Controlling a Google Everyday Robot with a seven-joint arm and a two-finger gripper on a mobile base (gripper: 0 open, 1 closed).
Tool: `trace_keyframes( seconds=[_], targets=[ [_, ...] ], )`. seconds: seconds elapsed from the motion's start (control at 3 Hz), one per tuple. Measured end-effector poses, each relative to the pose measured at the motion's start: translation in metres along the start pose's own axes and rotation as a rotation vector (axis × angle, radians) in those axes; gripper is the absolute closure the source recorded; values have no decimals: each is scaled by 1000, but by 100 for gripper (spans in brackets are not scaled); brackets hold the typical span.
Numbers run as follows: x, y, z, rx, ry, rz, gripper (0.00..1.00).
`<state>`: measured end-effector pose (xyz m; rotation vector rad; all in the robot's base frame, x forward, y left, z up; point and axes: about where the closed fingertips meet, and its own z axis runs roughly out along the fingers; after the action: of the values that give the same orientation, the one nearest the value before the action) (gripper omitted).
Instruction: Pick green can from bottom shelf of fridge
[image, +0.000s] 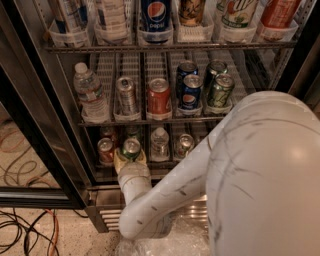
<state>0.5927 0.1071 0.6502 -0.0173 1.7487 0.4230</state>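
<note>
The fridge (35, 125) stands open in front of me. On its bottom shelf (165, 162) the dark green can (131, 148) with a silver top stands at the front of its lane. My gripper (131, 156) reaches in nearly level from the front. Its pale fingers (119, 160) sit on both sides of the can, closed against its body. A red can (105, 150) stands just left of it. A small water bottle (160, 143) and a silver-topped can (184, 144) stand to its right. My white arm (260, 175) hides the right end of the shelf.
The rack above holds a water bottle (90, 92), a silver can (126, 95), a red can (159, 97), blue Pepsi cans (190, 92) and paler green cans (220, 90). The black door frame (30, 165) is at left. Cables (25, 230) lie on the floor.
</note>
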Motion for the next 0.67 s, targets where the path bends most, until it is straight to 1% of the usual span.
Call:
trace_keyframes(
  seconds=[0.33, 0.67],
  targets=[
    [-17, 9, -40, -74, 22, 12, 100],
    [-32, 1, -77, -155, 62, 50, 100]
  ],
)
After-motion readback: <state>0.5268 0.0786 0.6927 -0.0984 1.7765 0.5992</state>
